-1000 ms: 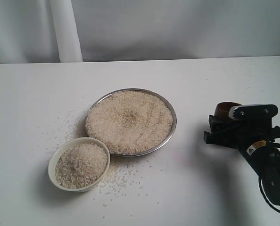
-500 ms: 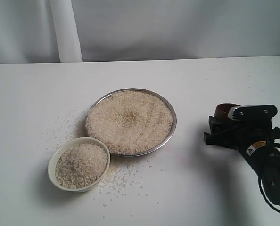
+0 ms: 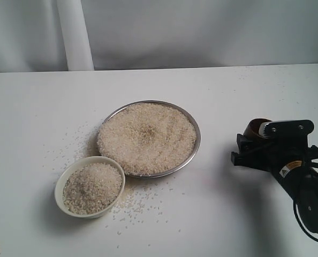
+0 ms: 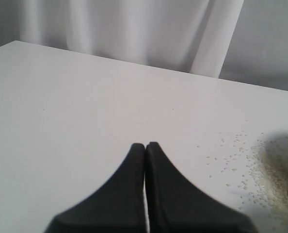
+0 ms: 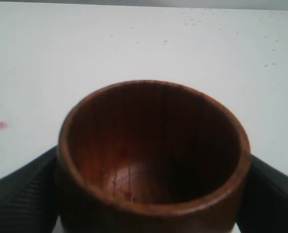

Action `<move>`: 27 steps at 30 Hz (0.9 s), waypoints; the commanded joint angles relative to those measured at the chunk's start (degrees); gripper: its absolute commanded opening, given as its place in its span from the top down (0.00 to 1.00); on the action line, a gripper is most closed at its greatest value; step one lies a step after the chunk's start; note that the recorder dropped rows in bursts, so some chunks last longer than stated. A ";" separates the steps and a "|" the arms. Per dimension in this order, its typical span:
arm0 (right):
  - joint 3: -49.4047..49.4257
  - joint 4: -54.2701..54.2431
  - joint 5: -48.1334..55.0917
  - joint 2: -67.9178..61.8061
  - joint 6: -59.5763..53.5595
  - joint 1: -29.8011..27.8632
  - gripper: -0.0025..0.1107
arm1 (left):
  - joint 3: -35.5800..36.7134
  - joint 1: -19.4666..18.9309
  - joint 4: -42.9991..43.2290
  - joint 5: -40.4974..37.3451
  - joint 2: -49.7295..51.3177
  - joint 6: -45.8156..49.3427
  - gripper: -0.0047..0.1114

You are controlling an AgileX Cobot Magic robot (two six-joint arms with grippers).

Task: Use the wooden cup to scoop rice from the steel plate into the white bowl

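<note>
Jaws on the right gripper [image 5: 152,206] were clamped round the wooden cup [image 5: 153,141], well right of the steel plate [image 3: 198,140] heaped with rice [image 3: 146,138]. Left gripper [image 4: 145,148] had its jaws pressed together, holding nothing.

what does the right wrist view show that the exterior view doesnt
Only the right wrist view: the inside of the wooden cup, dark and holding no rice, and the right gripper with its fingers against both sides of the cup. The exterior view but not the right wrist view: the steel plate heaped with rice, the white bowl also filled, and loose grains around them. Both: the cup in that gripper and the white table.
</note>
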State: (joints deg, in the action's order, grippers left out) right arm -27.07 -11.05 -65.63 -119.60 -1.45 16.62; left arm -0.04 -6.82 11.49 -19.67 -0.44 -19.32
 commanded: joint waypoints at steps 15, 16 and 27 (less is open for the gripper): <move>5.50 0.99 -4.33 8.65 -0.30 -0.05 0.15 | 0.04 0.08 -0.21 0.36 0.44 -0.13 0.96; 5.99 0.99 -4.33 10.05 -0.30 -0.05 0.15 | 0.04 0.08 -0.21 0.36 0.44 -0.13 0.96; 7.66 6.39 3.04 21.86 -0.07 -0.05 0.18 | 0.04 0.08 -0.21 0.36 0.44 -0.13 0.96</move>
State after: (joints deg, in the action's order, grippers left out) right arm -19.83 -5.87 -63.94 -98.19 -1.45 16.62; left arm -0.04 -6.82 11.49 -19.67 -0.44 -19.32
